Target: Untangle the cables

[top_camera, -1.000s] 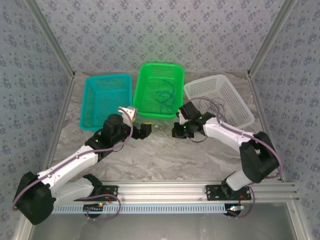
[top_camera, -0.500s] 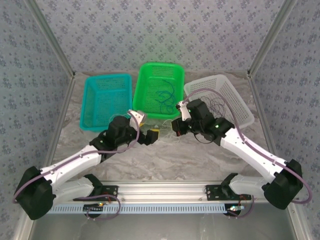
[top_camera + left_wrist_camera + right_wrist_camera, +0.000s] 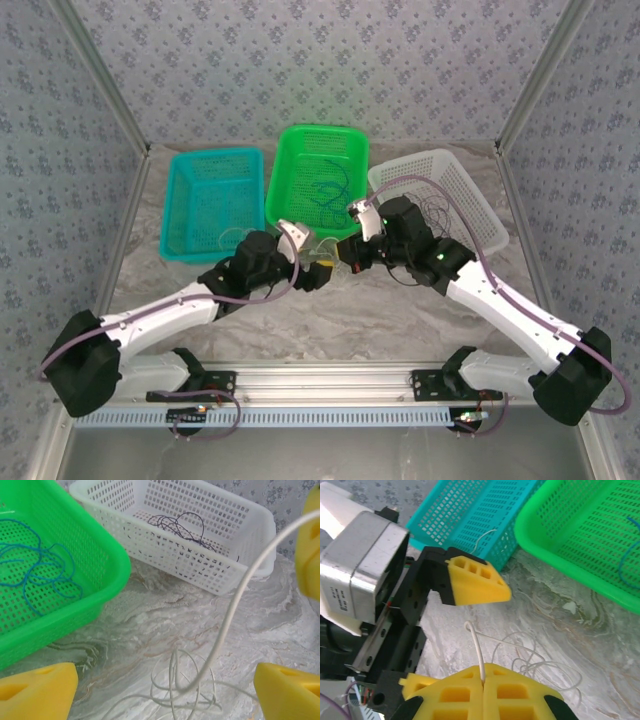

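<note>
White cable (image 3: 478, 647) tight betw R gripper (image 3: 483, 675) pads, L gripper (image 3: 165, 692) agape alongside

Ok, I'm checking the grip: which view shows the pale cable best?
Right wrist: the pale cable runs from the shut right gripper to its loops on the table. Left wrist shows its strand and loops; from the top it's barely visible.

The green basket (image 3: 318, 130) has a blue cable (image 3: 330, 192) in it. Left of it is a teal basket (image 3: 215, 152), and right of it a white basket (image 3: 480, 215) with a dark purplish cable (image 3: 185, 525). The pale whitish cable (image 3: 227, 625) lies on a grey-cream marbled surface (image 3: 150, 615). The left pincer (image 3: 165, 680) and right pincer (image 3: 484, 672) have yellow pads. The walls (image 3: 320, 60) are blue-grey floral.
</note>
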`<state>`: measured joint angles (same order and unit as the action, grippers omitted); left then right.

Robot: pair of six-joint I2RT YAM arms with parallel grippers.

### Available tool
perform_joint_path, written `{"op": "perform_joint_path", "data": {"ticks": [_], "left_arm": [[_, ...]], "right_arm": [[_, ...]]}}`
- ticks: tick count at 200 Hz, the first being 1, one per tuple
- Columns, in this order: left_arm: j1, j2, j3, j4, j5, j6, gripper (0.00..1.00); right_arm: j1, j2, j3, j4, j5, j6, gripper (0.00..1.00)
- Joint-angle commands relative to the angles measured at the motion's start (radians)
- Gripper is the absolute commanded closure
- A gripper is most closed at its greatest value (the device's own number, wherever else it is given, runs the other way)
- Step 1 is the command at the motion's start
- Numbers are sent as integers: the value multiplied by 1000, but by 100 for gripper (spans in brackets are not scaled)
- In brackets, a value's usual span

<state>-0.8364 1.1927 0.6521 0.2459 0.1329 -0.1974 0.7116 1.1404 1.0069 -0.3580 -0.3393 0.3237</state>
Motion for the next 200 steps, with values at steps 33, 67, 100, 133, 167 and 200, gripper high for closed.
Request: {"op": "perform_joint_path", "data": {"ticks": [33, 67, 100, 133, 167, 200], "left_arm": [[-21, 62, 65, 88, -86, 47, 25], [-32, 89, 75, 113, -132, 48, 53], [-35, 105, 86, 51, -234, 47, 86], [-35, 80, 87, -52, -389, 58, 96], [-34, 31, 85, -76, -479, 62, 100], [-34, 15, 106, -70, -395, 74, 100]], "right_arm": [[8, -7, -4, 58, -143, -3, 100], [4, -8, -6, 13, -212, -11, 100], [-11, -40, -17, -49, -218, -29, 100], [-67, -99, -19, -121, -189, -47, 100], [-95, -74, 6, -278, -92, -91, 100], [-101, -4, 25, -381, 53, -104, 100]]}}
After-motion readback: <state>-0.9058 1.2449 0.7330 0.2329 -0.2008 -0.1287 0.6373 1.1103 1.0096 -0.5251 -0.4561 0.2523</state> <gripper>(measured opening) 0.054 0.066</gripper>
